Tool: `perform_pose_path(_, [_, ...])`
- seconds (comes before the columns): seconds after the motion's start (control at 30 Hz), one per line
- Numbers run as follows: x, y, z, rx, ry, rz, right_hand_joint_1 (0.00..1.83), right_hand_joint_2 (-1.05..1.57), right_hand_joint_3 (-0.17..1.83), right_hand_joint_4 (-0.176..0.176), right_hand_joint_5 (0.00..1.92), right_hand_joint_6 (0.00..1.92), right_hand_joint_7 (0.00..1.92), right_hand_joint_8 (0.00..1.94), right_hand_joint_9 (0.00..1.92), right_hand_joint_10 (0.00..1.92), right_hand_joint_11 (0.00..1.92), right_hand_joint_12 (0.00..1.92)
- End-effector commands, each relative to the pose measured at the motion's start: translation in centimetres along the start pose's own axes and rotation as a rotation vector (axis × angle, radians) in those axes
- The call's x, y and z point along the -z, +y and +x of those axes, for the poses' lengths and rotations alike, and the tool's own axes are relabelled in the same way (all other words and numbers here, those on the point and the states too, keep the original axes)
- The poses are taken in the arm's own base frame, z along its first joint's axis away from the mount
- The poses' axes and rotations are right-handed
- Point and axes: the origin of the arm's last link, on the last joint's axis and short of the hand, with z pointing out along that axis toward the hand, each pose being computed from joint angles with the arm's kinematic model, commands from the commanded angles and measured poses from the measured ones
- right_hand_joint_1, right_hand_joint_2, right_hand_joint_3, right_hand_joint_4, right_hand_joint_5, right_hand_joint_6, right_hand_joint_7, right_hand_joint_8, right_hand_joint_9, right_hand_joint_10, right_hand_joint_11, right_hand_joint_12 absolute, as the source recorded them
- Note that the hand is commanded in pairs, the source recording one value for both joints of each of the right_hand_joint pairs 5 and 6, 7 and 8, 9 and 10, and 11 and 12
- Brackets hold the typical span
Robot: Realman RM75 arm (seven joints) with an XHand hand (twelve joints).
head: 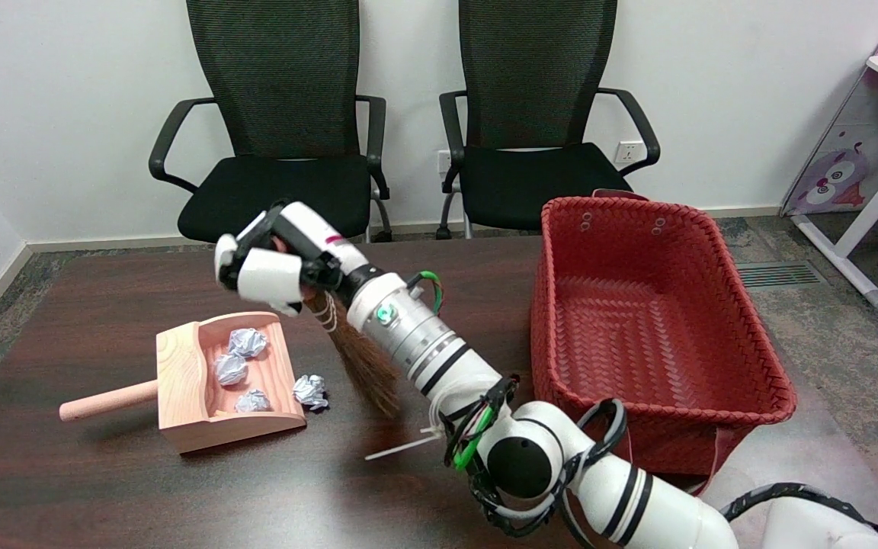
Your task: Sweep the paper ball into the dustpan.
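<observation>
Behind the dark wooden desk (104,488) two black mesh office chairs (286,130) stand side by side against a white wall. On the desk's right part sits a big red woven basket (660,320), just beside my right forearm. To the left lies a wooden dustpan (180,381), its round handle pointing left and its open mouth facing right; three paper balls already lie inside it. One more paper ball (310,390) sits on the desk just outside the dustpan's right edge, close to the mouth. My right hand (275,263) hangs above the dustpan's far corner, its fingers (271,280) clenched around the top of a small straw broom (366,370). The bristles slant down and to the right, ending near the desk, right of the loose ball and apart from it.
</observation>
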Motion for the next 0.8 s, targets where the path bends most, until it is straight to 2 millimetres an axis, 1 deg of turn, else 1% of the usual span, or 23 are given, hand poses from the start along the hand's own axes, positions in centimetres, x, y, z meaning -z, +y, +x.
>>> perform_pose_path(0.03, [-0.1, 2.1, -0.9, 0.252, -0.205, -0.112, 0.88, 1.57, 1.49, 0.010, 1.92, 1.92, 1.92, 1.92, 1.92, 1.92, 1.92, 1.92])
perform_pose_path(0.17, [-0.1, 3.0, -1.1, 0.231, -0.199, -0.132, 0.89, 1.57, 1.54, 0.009, 1.92, 1.92, 1.92, 1.92, 1.92, 1.92, 1.92, 1.92])
perform_pose_path(0.27, [-0.2, 3.4, -1.2, 0.194, -0.181, -0.136, 0.88, 1.57, 1.63, 0.007, 1.92, 1.92, 1.92, 1.92, 1.92, 1.92, 1.92, 1.92])
perform_pose_path(0.33, [-0.5, 3.6, -1.4, 0.118, -0.162, -0.143, 0.87, 1.57, 1.71, 0.004, 1.92, 1.92, 1.92, 1.92, 1.92, 1.92, 1.92, 1.92])
perform_pose_path(0.37, [-0.5, 3.6, -1.4, 0.086, -0.157, -0.147, 0.86, 1.56, 1.80, 0.002, 1.92, 1.92, 1.92, 1.92, 1.92, 1.92, 1.92, 1.92])
perform_pose_path(0.4, [-0.7, 3.9, -1.4, 0.017, -0.150, -0.160, 0.86, 1.54, 1.83, 0.001, 1.92, 1.92, 1.92, 1.92, 1.92, 1.92, 1.92, 1.92])
perform_pose_path(0.53, [-1.4, 4.8, -1.7, -0.176, -0.138, -0.199, 0.88, 1.36, 1.83, -0.001, 1.92, 1.92, 1.92, 1.92, 1.92, 1.92, 1.92, 1.92])
perform_pose_path(0.7, [-2.4, 5.3, -2.2, -0.313, -0.115, -0.209, 0.87, 1.20, 1.83, -0.002, 1.92, 1.92, 1.92, 1.92, 1.92, 1.92, 1.92, 1.92])
perform_pose_path(0.8, [-3.3, 5.0, -2.3, -0.374, -0.100, -0.198, 0.87, 1.11, 1.83, -0.004, 1.92, 1.92, 1.92, 1.92, 1.92, 1.92, 1.92, 1.92])
